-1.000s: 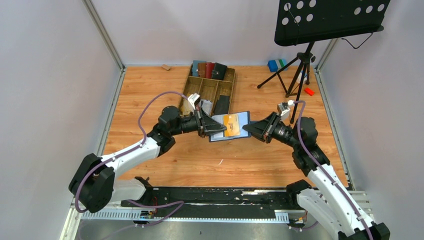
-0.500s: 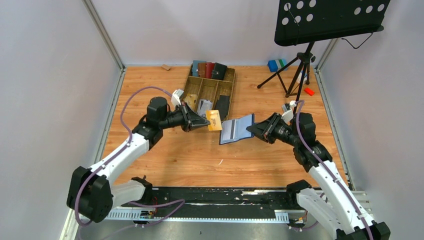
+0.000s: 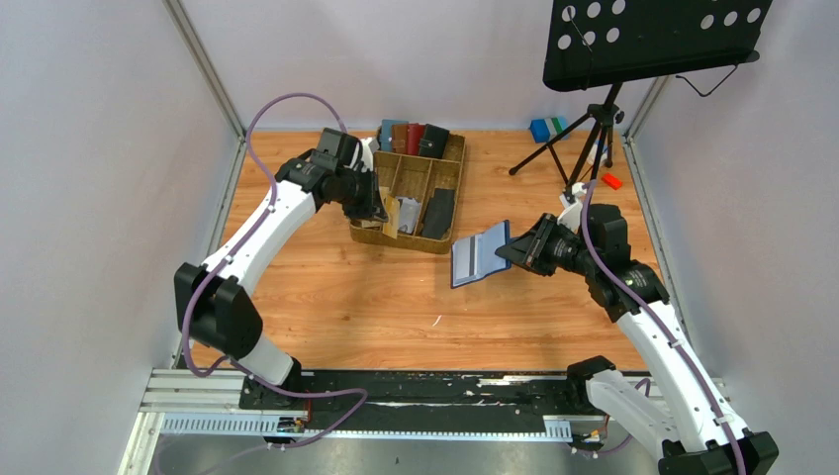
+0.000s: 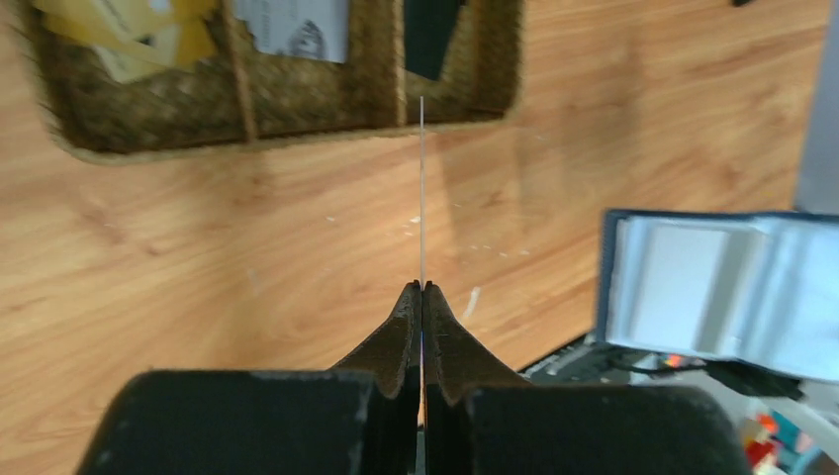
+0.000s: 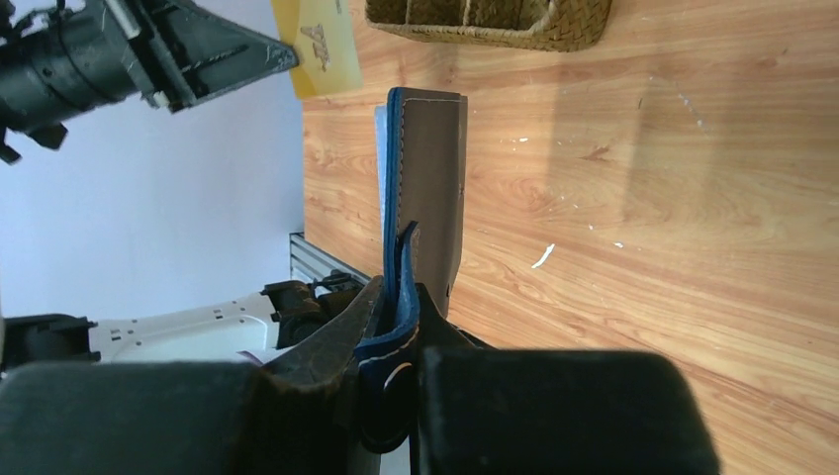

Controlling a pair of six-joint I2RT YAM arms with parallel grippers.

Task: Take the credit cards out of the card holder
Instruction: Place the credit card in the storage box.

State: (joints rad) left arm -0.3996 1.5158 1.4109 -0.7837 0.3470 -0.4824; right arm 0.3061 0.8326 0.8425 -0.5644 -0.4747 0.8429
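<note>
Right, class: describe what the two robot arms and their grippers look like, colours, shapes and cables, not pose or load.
The left arm and right arm match: white link shells with black joints. A purple cable runs along each. The left gripper and right gripper are black blocks with two dark fingers tapering to thin tips.

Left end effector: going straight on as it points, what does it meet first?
Probably the woven tray, at its near wall. The card the left end effector grips leads edge-on, tip over that rim; depth unclear.
</note>
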